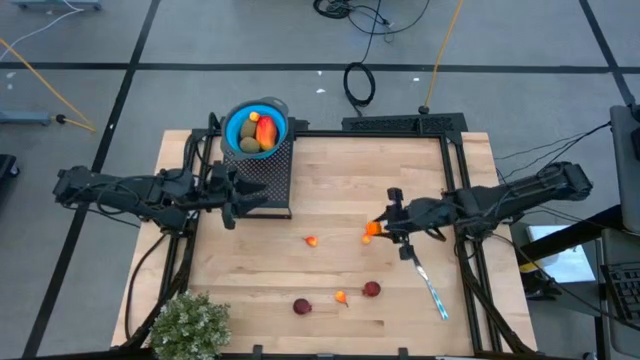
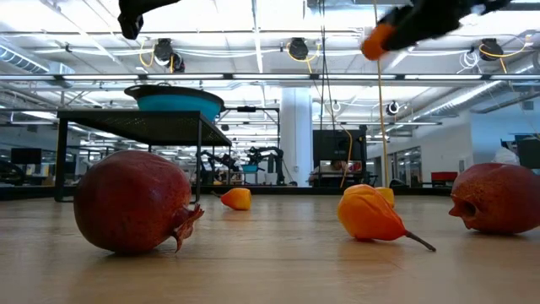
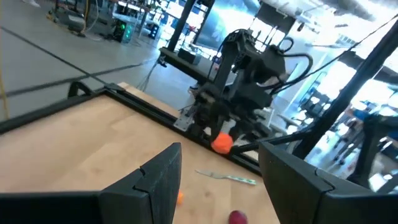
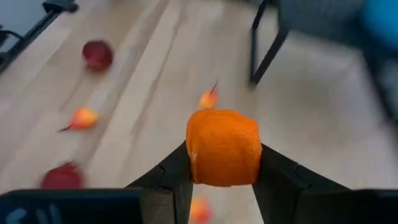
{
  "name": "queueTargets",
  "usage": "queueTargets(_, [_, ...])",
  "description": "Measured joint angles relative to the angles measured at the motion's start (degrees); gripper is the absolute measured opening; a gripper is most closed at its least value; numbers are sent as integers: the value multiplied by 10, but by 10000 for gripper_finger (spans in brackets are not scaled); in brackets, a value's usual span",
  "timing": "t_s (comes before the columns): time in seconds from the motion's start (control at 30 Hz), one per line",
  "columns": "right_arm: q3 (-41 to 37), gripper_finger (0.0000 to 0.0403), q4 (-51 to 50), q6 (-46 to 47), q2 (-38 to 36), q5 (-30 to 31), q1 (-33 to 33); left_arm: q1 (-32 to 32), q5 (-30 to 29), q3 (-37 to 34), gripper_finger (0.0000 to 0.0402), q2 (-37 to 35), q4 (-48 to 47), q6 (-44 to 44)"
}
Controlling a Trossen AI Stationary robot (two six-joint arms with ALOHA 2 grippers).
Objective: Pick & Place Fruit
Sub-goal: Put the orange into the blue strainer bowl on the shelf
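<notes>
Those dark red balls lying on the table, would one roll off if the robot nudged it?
Probably yes: the nearer dark red ball looks round and sits on a small patch of the flat wooden table. Its little stem nub might stop it early. The skin looks smooth and firm, so a pincer could slip.

One orange fruit [image 4: 224, 148] is up in the air, pinched on both sides. Two dark red balls [image 1: 302, 306] [image 1: 371, 289] sit on the wood, with a tiny orange bit [image 1: 341, 297] between them. Another orange bit [image 1: 311, 241] lies farther back. A red-orange fruit [image 1: 265, 130] and olive ovals [image 1: 249, 145] rest in the blue bowl [image 1: 234, 122]
</notes>
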Motion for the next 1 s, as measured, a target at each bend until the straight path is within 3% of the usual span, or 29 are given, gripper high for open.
queueTargets(0.23, [0,127,141,-261,-9,79,-2,0,1,0,214,42,69,-87])
queueTargets(0.37, [0,130,219,-360,-6,124,-6,0,1,0,214,76,124,-107])
queueTargets(0.67, [0,131,332,-469,-5,145,-29,8,1,0,214,151,263,-122])
queueTargets(1.0, [0,132,354,-487,-5,144,-35,39,30,9,214,230,378,-126])
